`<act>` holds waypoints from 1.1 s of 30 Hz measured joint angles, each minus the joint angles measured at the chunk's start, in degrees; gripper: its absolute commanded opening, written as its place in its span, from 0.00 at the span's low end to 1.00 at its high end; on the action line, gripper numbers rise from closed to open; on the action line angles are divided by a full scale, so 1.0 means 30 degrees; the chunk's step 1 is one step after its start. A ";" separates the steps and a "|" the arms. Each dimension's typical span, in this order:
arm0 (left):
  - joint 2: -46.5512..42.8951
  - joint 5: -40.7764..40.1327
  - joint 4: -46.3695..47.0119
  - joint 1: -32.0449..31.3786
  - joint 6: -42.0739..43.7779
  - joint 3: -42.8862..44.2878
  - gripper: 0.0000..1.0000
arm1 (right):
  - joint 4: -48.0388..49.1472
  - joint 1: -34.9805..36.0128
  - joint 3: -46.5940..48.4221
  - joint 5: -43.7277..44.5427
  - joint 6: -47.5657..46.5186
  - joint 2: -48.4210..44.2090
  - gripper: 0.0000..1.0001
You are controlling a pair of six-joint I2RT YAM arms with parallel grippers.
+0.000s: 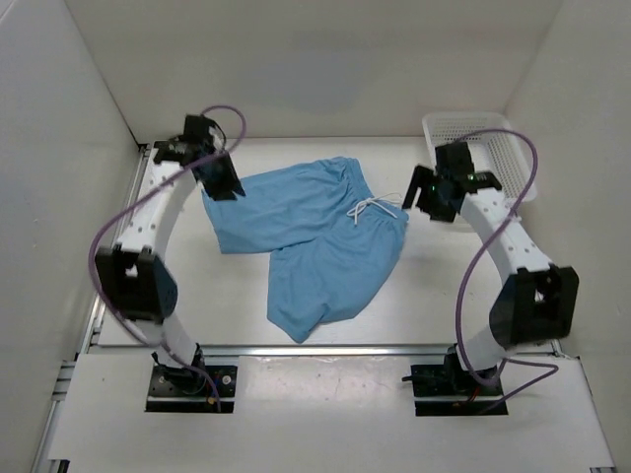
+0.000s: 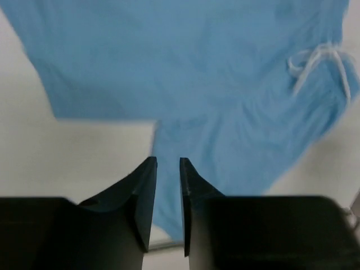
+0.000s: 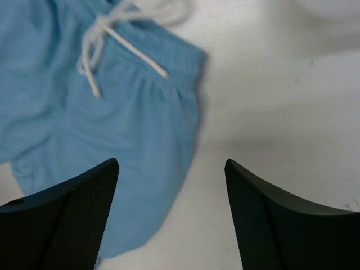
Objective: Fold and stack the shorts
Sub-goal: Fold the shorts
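I am looking at the counter [image 1: 424, 305] with the shorts [image 1: 311, 236] lying flat at centre frame, the waistband towards the upper right and the two legs fanning out to the left and to the bottom. The basket [image 1: 493, 138] is sitting in the upper right corner, apart from the cloth. My left fingers [image 2: 143, 191] are hovering over the left leg, narrowly parted and holding nothing. My right fingers [image 3: 84, 197] are standing wide apart and empty just right of the waistband, so that arm is nearer it. Only the top view is showing the drawstring [image 3: 134, 50] crisply; the top view alone is giving the whole outline.
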 measured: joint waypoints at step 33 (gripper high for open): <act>-0.1362 0.0831 0.1792 -0.2084 -0.1938 -0.9646 0.10 | 0.5093 -0.1064 -0.8619 -0.6237 0.0619 0.0444 0.00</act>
